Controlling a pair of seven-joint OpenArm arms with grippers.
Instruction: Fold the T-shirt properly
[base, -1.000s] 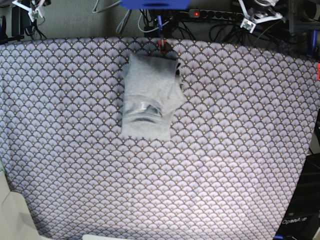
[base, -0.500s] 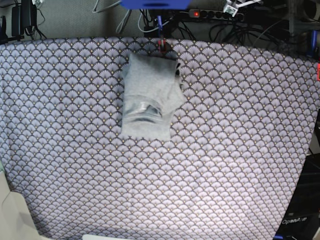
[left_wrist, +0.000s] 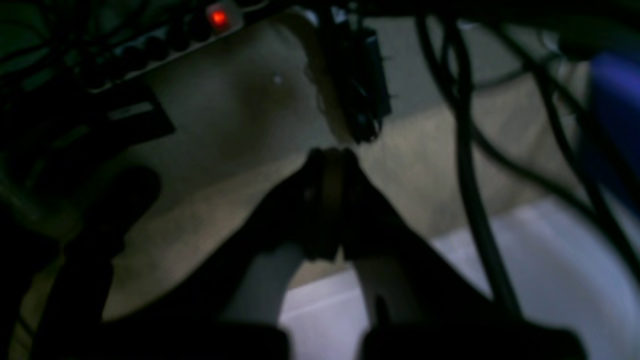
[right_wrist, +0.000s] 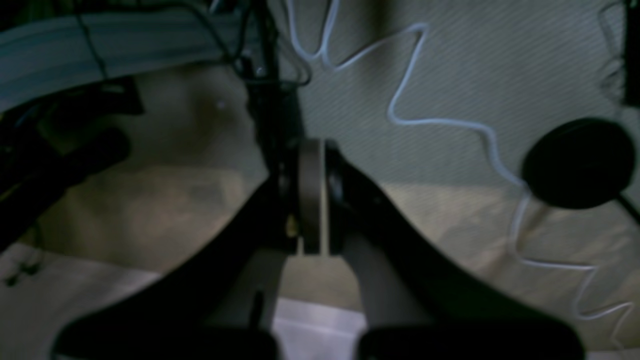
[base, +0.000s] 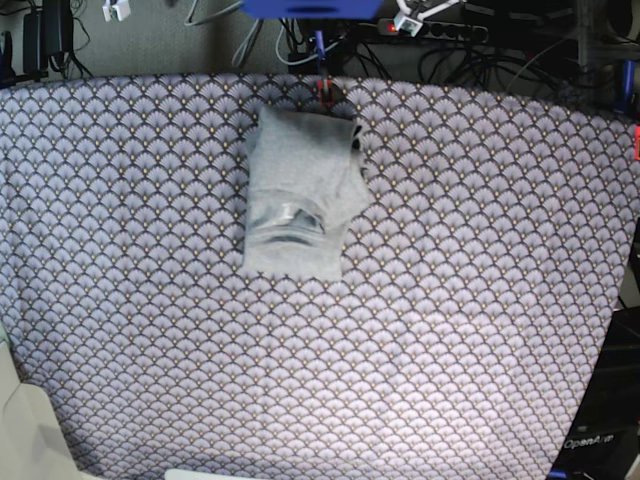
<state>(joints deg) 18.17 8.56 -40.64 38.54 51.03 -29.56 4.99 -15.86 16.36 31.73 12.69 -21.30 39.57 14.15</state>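
The grey T-shirt (base: 298, 192) lies folded into a small upright rectangle on the purple fan-patterned tablecloth (base: 460, 300), near the table's far edge at the middle. Its neck shows as a darker oval in the lower half. Neither gripper touches it. Only a white tip of my left gripper (base: 405, 21) shows, behind the table's far edge at the top; in the left wrist view the left gripper (left_wrist: 332, 152) is shut on nothing above the floor. My right gripper (base: 116, 10) peeks in at the top left; in its wrist view the right gripper (right_wrist: 312, 144) is shut and empty.
A power strip (base: 430, 30) with a red light (left_wrist: 218, 17) and dark cables lie behind the table. A blue part (base: 310, 7) hangs over the far edge, and a small red clip (base: 323, 90) sits just beyond the shirt. A white cable (right_wrist: 410, 120) snakes over the floor.
Both grippers have slid along the top edge toward the middle, the left one farther. The T-shirt has not moved.
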